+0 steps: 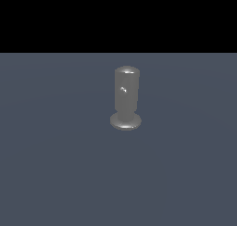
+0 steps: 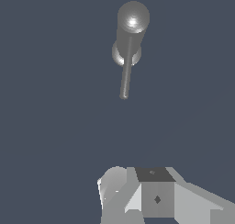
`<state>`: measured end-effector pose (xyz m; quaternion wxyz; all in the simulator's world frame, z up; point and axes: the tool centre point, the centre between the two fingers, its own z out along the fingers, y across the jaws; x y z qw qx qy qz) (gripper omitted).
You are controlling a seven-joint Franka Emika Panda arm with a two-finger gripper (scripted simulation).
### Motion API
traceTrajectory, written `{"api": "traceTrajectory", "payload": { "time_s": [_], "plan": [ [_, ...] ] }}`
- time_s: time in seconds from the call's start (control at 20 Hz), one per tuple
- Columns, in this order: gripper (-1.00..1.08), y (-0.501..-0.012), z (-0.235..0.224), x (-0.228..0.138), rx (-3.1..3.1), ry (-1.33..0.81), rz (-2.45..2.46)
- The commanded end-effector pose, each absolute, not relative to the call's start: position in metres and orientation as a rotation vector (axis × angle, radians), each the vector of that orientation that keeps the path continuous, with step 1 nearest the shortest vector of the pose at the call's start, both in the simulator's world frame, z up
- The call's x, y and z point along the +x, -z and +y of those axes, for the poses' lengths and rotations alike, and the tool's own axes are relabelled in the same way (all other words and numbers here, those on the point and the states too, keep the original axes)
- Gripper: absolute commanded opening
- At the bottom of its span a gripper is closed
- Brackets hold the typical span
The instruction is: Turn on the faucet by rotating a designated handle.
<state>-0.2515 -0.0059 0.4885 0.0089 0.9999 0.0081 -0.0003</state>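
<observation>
While the gripper [image 2: 137,195] sits low in the wrist view, well apart from the faucet [image 1: 126,97], I cannot tell if it is spread or pressed together. The faucet stands upright mid-frame in the exterior view. I would push sideways near the handle [image 2: 126,71] tip. No containers show.

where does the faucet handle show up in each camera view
Exterior view: the handle shows only as a small glint on the cylinder's front, apparently pointing at the camera.
Wrist view: the handle is a thin rod running from the cylinder's top towards the gripper.
Shared landmark: the faucet.
</observation>
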Motion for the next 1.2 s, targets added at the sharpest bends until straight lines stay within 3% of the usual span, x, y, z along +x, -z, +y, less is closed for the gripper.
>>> {"api": "traceTrajectory", "payload": {
  "time_s": [0.0, 0.55, 1.15],
  "plan": [
    [-1.00, -0.489, -0.006, -0.252, 3.124, 0.001, 0.025],
    [-1.00, -0.459, -0.001, -0.243, 3.126, 0.001, 0.005],
    [-1.00, -0.369, 0.014, -0.216, 3.132, 0.001, -0.057]
  ]
}}
